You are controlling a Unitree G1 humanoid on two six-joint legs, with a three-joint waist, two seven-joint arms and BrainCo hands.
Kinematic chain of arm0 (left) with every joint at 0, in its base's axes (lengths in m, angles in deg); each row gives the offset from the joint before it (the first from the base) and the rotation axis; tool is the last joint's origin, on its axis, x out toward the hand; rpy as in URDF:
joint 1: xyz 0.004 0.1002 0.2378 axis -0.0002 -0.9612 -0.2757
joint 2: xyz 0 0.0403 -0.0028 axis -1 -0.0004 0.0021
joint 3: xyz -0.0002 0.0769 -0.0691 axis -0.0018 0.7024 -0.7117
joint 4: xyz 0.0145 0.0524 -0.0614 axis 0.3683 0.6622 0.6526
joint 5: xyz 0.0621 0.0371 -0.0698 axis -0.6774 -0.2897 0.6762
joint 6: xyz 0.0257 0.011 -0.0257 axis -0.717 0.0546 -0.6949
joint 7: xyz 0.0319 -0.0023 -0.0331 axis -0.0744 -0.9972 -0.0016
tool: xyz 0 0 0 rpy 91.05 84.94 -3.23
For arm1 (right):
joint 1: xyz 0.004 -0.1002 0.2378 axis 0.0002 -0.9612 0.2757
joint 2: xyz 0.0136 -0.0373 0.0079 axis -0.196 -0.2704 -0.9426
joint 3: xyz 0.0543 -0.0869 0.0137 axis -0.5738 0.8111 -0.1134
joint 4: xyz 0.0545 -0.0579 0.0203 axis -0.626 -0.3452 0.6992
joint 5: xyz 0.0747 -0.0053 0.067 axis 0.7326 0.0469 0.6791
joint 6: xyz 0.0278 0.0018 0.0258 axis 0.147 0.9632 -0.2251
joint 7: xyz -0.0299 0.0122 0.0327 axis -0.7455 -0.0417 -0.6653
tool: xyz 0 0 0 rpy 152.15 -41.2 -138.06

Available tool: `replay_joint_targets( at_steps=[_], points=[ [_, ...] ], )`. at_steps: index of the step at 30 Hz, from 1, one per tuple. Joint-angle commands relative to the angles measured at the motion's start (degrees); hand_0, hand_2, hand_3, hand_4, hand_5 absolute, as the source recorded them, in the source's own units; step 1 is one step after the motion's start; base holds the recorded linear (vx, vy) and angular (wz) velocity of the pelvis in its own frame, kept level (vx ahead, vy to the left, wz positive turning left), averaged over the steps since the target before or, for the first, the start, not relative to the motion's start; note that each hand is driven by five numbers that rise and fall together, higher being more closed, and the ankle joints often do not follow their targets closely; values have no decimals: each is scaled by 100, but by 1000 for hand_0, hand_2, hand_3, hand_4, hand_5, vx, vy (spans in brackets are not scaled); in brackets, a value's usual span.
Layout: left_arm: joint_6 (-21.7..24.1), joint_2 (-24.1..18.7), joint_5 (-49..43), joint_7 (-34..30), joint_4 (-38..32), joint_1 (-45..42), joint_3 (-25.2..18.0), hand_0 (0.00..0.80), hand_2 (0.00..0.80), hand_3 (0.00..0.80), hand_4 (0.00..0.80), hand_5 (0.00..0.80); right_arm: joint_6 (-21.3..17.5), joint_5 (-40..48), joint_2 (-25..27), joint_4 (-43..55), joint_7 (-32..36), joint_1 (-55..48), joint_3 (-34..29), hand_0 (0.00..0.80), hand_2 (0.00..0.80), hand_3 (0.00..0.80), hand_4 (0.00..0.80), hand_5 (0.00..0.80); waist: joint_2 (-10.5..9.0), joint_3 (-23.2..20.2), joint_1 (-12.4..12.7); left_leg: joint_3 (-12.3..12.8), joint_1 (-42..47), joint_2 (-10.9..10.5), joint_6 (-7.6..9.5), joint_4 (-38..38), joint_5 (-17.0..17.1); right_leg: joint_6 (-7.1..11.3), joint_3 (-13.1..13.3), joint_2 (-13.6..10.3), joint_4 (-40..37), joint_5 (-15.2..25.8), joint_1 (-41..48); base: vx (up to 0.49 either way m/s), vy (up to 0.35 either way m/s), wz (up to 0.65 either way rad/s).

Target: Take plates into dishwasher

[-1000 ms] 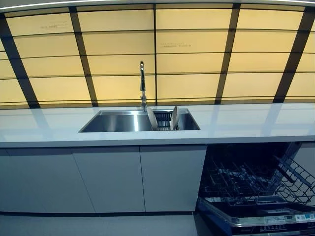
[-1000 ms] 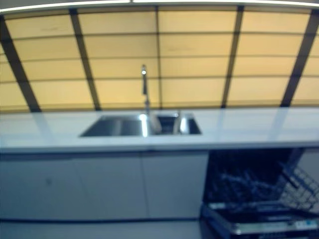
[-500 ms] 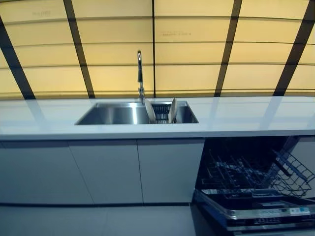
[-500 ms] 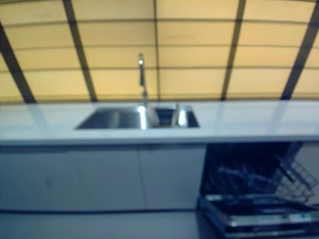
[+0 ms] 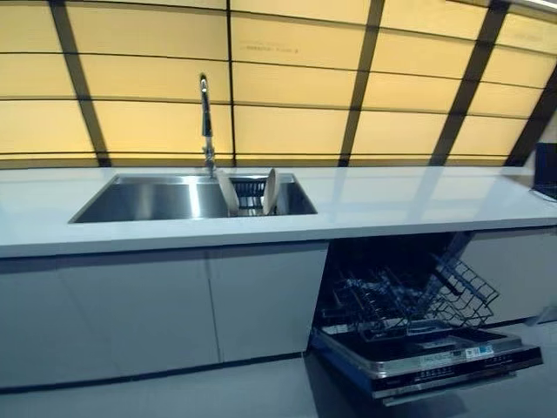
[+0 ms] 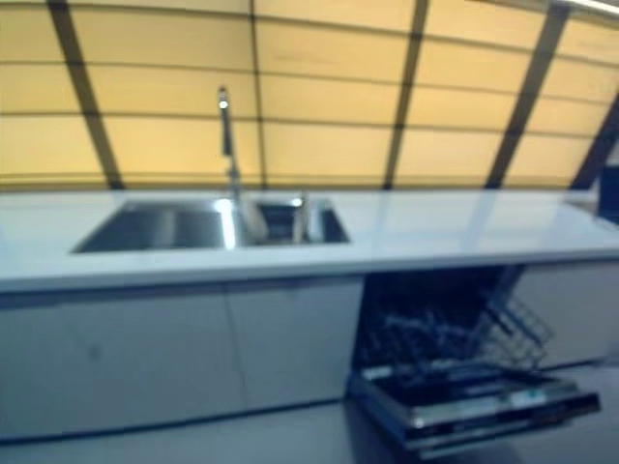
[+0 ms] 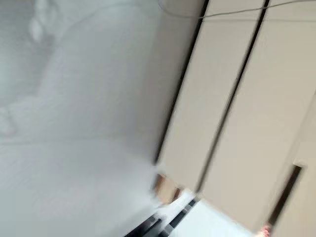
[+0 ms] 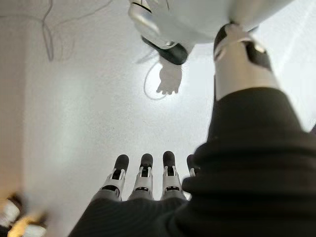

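Two plates (image 5: 248, 191) stand on edge in a dark rack (image 5: 251, 188) at the right end of the steel sink (image 5: 148, 198), a little left of the middle of the frame. The left plate leans to the left and the right one leans slightly to the right, with the rack showing between them. A tall faucet (image 5: 206, 122) rises just behind the sink, near the left plate. The sink is set into a long white countertop (image 5: 409, 205) that crosses the whole frame.

Under the countertop, in the lower right of the frame, the dishwasher (image 5: 418, 326) is open: its door lies folded down and the wire basket (image 5: 409, 296) is pulled out. It is well apart from the plates.

The right hand (image 8: 143, 180) shows only in its wrist view, above the pale floor (image 8: 74, 123); its fingers are straight and hold nothing. The left hand is not visible in any view.
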Motion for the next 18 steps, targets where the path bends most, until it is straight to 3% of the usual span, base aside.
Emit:
replay_joint_targets(
  at_steps=[1, 3, 6, 8, 9, 10, 11, 13, 17, 18],
  points=[
    [69, -90, -611, -139, -39, 198, 200, 0, 0, 0, 0, 0, 64, -75, -73, 217, -127, 100, -105, 0, 0, 0, 0, 0, 22, -384, 73, -34, -248, -391, 341, -281, 100, 568, -464, -401, 1469, 1373, 281, 343, 273, -22],
    [45, -189, -650, -280, -39, 320, 360, 0, 0, 0, 0, 0, 60, -121, -6, 297, -219, 82, -85, 0, 0, 0, 0, 0, 197, -338, -116, -138, 139, -335, 382, -532, 122, 511, -529, -298, 2389, 1602, -546, 398, 283, -15],
    [-40, -219, -638, -331, -46, 409, 432, 0, 0, 0, 0, 0, 106, 61, 22, 324, -289, 77, -60, 0, 0, 0, 0, 0, 242, -300, -254, -155, 370, -316, 346, -691, 143, 472, -653, -222, 2161, 1600, -991, 239, 80, 23],
    [-67, -200, -752, -403, -7, 545, 550, 0, 0, 0, 0, 0, -9, 413, 46, 285, -384, 66, -122, 0, 0, 0, 0, 0, 202, -198, -459, -218, 854, -344, 277, -997, 96, 455, -1037, -389, 672, 1703, -1498, 396, -81, 28],
    [-36, -183, -898, -469, 13, 580, 577, 0, 0, 0, 0, 0, -135, 619, 52, 231, -386, 61, -187, 0, 0, 0, 0, 0, 213, -135, -533, -330, 1017, -320, 253, -1137, 40, 470, -1049, -338, 115, 1686, -1573, 502, -185, 23],
    [26, -132, -995, -491, 79, 601, 633, 0, 0, 0, 0, 0, -257, 688, 49, 184, -398, 18, -316, 0, 0, 0, 0, 0, 148, -101, -702, -518, 1193, -428, 244, -1229, -77, 670, -755, -341, -1073, 2201, -1801, 545, -176, 28],
    [15, -108, -1005, -527, 142, 596, 641, 0, 0, 0, 0, 0, -341, 685, 54, 144, -405, -28, -466, 0, 0, 0, 0, 0, 197, -76, -819, -655, 1275, -433, 239, -1223, -138, 764, -523, -312, -1490, 2292, -2061, 595, -157, 55],
    [-17, -76, -878, -537, 215, 518, 581, 0, 0, 0, 0, 0, -255, 610, 78, 180, -381, -56, -627, 0, 0, 0, 0, 0, 299, -30, -862, -694, 1438, -360, 208, -1124, -271, 795, -556, -335, -1490, 2173, -2476, 482, -127, 66],
    [105, -85, -1112, -462, 244, 249, 410, 0, 0, 0, 0, 0, -126, 801, 15, 170, -221, -98, -625, 0, 0, 0, 0, 0, 187, 38, -870, -733, 1647, -392, 310, -775, -670, 682, -557, -418, -1478, 2345, -2086, 390, -184, 26],
    [146, -94, -1126, -438, 225, 212, 426, 0, 0, 0, 0, 0, -138, 949, -10, 152, -159, -100, -603, 0, 0, 0, 0, 0, 144, 52, -890, -770, 1673, -427, 342, -663, -785, 633, -473, -389, -1121, 2359, -2072, 382, -216, 22]
  ],
)
